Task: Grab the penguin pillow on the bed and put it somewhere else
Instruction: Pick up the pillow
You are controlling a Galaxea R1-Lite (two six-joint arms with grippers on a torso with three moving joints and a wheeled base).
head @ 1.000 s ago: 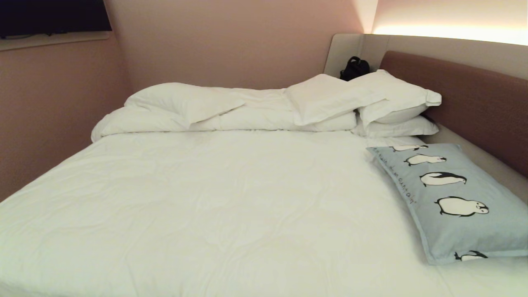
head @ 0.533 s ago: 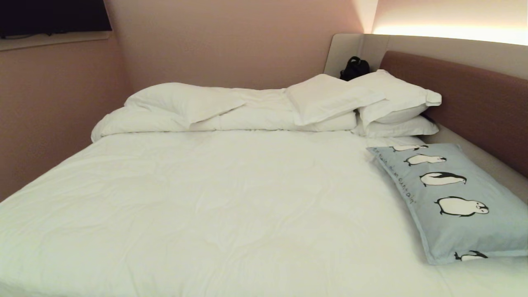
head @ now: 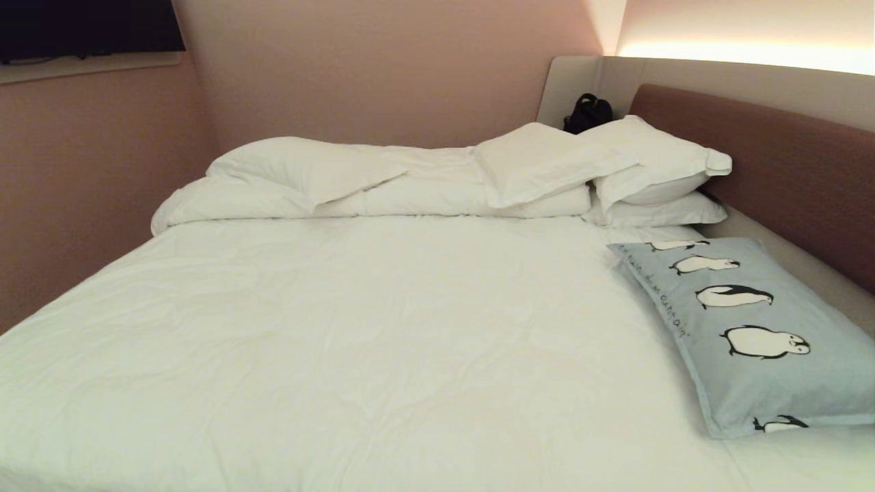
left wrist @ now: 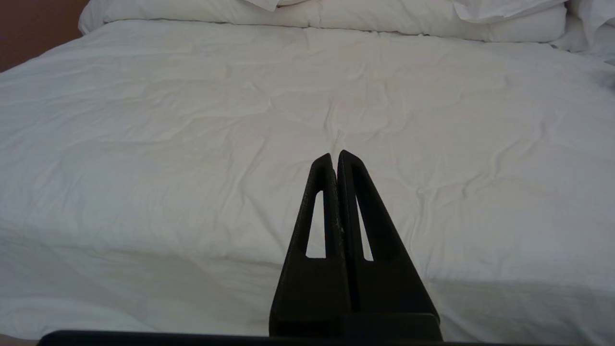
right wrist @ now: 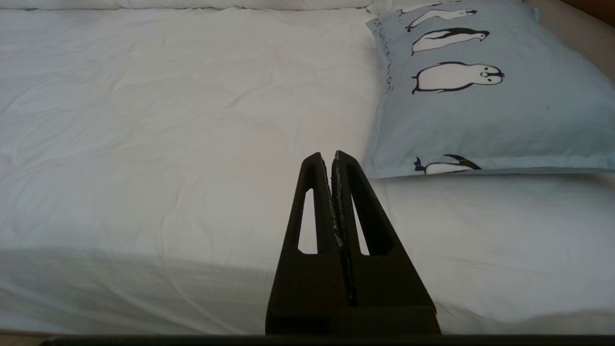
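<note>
1. The left gripper (left wrist: 335,156) points level and forward, its jaws pressed together with nothing between them.
2. The right gripper (right wrist: 327,156) is held the same way, jaws closed and empty.

Before me stood the large white-sheeted bed (head: 355,328) with its brown padded headboard. On it lay a folded white duvet (head: 383,195), stacked plain white pillows (head: 649,171), and the light blue penguin-printed pillow (head: 752,342) beside the headboard.

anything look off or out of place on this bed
The penguin pillow lies askew by the brown headboard, apart from the stacked white pillows. A black bag sits in the corner behind them. Nothing looks spilled or damaged.
</note>
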